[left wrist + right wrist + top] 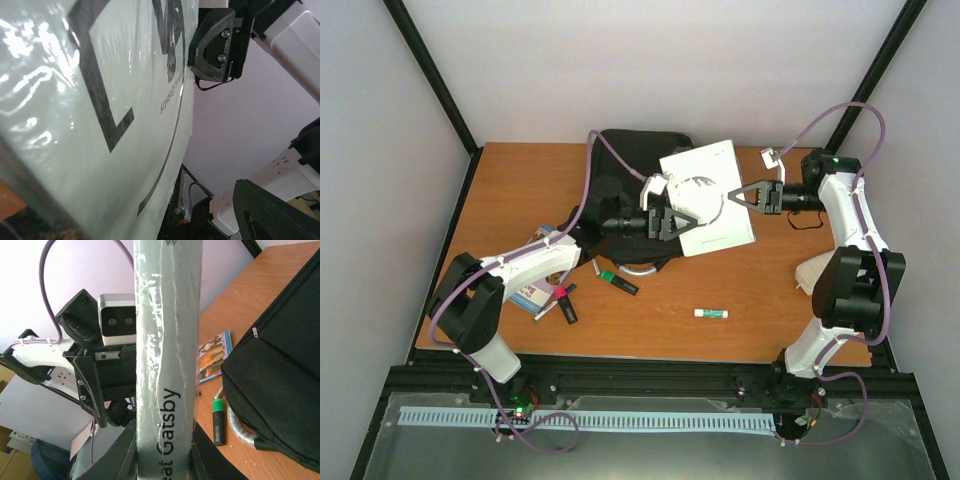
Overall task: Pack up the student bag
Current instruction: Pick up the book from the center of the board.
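Nearest me on the tabletop lies a small white stick with a green cap, on its own. To the left are a red-and-black marker, a green highlighter and a colourful booklet, partly under the left arm. A whitish pouch sits at the right edge by the right arm.

Further in, a white book in glossy film is held up between the two arms. The right fingers pinch its right edge; from that wrist I see it edge-on, its spine standing between them. The left fingers are spread at the book's near-left corner. The cover fills the left side of the left wrist view, with a gap between it and the finger at the bottom right.

The student bag lies flat at the far middle of the tabletop. Its grey loop handle points toward me, just beside the highlighter, and the book overhangs its right side.
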